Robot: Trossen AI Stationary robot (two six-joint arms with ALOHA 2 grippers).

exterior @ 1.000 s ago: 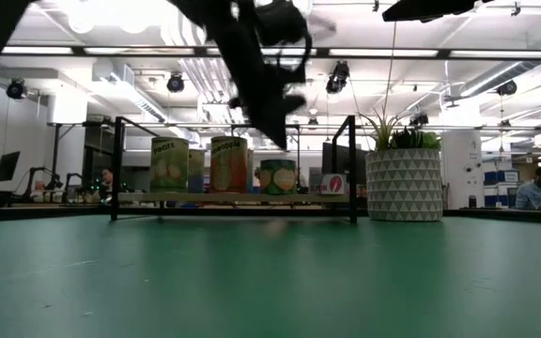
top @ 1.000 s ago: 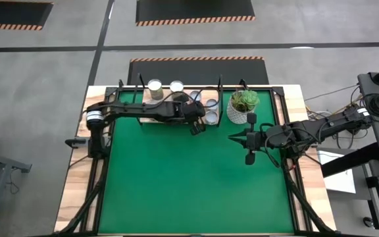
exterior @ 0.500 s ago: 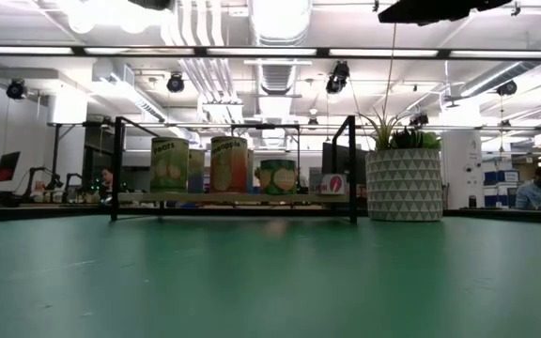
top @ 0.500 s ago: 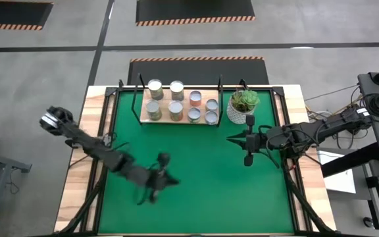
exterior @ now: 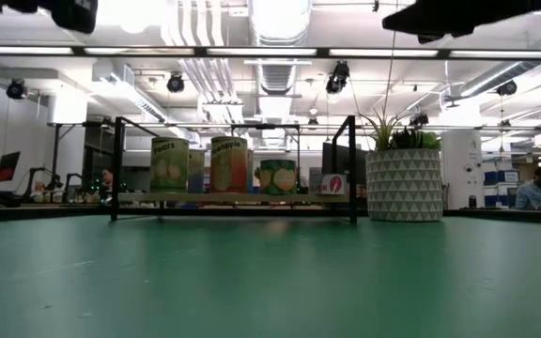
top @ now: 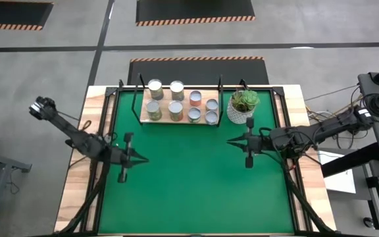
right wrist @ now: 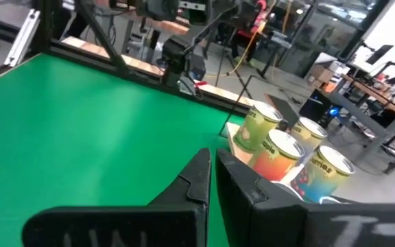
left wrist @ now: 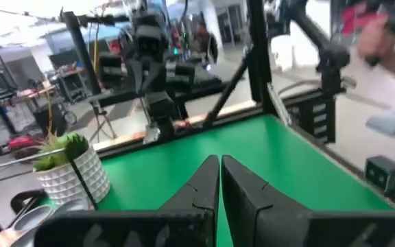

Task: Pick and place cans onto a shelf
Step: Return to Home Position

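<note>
All eight cans (top: 175, 110) are up on the shelf (top: 165, 100), two rows of four, upright with the silver tops facing the overhead camera. The shelf sits at the far edge of the green mat (top: 196, 184), and the white plant pot (top: 242, 116) is just beside its right end. From table height you can see four labels lined up along the board: a green one, an orange one, a shorter green one, and a small white and red one.

Your left gripper (top: 142, 158) hangs over the left side of the mat, well clear of the shelf, pointing toward the middle of the table (top: 77, 178). Its fingers (left wrist: 208, 180) are pressed together with nothing between them.

Your right gripper (top: 231, 139) is over the right side of the mat, near the plant pot but not touching it, pointing toward the middle. Same deal there: fingers (right wrist: 199, 175) closed up, holding nothing, with a few cans visible past them.
</note>
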